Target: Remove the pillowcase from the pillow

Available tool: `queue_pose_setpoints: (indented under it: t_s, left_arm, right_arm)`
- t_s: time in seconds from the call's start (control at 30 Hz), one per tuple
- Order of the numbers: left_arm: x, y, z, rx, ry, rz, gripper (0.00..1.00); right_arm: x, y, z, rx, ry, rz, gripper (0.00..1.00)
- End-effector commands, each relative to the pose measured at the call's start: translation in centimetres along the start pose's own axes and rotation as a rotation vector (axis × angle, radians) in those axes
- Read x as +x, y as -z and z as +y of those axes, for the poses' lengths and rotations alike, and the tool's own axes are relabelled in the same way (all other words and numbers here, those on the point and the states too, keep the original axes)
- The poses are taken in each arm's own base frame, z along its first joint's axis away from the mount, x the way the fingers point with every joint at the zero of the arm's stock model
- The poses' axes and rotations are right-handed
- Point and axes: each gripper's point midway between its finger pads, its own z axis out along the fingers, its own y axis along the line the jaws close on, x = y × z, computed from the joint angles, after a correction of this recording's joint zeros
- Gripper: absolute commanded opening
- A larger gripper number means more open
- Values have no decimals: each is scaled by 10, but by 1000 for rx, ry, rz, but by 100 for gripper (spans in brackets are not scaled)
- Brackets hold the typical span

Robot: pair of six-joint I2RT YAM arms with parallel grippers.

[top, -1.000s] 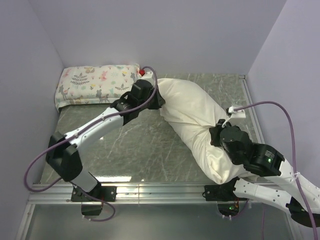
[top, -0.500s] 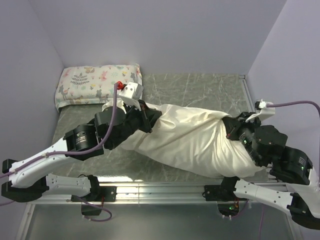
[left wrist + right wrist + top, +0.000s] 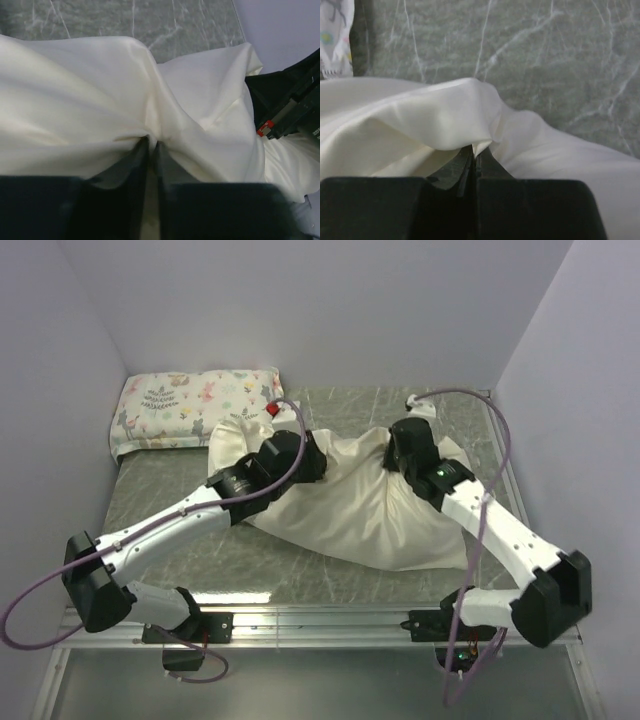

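The cream pillowcase (image 3: 350, 510) lies crumpled across the middle of the table, bunched at its left end (image 3: 235, 440) and flat toward the front right. I cannot tell whether the cover has a pillow inside. My left gripper (image 3: 312, 462) is shut on a fold of the pillowcase (image 3: 190, 100), its fingers (image 3: 135, 160) pinching the cloth. My right gripper (image 3: 397, 462) is a short way to the right and is shut on another fold (image 3: 445, 115) at its fingertips (image 3: 485, 160).
A floral animal-print pillow (image 3: 190, 405) lies along the back left wall and also shows in the right wrist view (image 3: 335, 35). The grey marble tabletop (image 3: 180, 490) is walled by lilac panels on three sides. A metal rail (image 3: 320, 618) runs along the front edge.
The bundle was held stretched between the arms near the front; now it lies lower and flatter in mid-table. The right arm has swung to the back centre, close to the left gripper.
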Motion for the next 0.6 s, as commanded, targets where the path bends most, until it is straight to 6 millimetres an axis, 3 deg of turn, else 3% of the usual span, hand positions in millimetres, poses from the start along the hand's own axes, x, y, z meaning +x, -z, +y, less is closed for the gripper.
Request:
queue_pose_setpoints:
  t_s: [0.0, 0.07, 0.1, 0.2, 0.27, 0.4, 0.5, 0.53, 0.57]
  left_arm:
    - [-24, -17, -19, 101, 86, -17, 27]
    - [-34, -25, -28, 102, 72, -26, 48]
    - [-36, -25, -29, 100, 53, -27, 66]
    - [-67, -14, -31, 91, 39, -105, 85]
    - [-91, 3, -29, 90, 47, -156, 89]
    - [-131, 34, 10, -38, 73, -277, 93]
    - [-143, 56, 72, -247, 146, -374, 93]
    - [-133, 57, 103, -350, 164, -390, 95]
    - [-135, 70, 118, -369, 206, -417, 96]
  right_arm:
    - [-17, -35, 41, -103, -35, -1, 3]
    - [-29, -45, 47, -111, -39, -2, 5]
    - [-22, -57, 48, -100, -30, 26, 6]
    - [-15, -77, 48, -80, -21, 48, 8]
    - [-7, -89, 44, -69, -23, 66, 9]
    - [12, -111, 34, -57, -38, 102, 15]
    - [16, -117, 31, -56, -41, 113, 23]
    - [13, -117, 31, -57, -40, 109, 25]
    - [12, -117, 32, -59, -38, 111, 27]
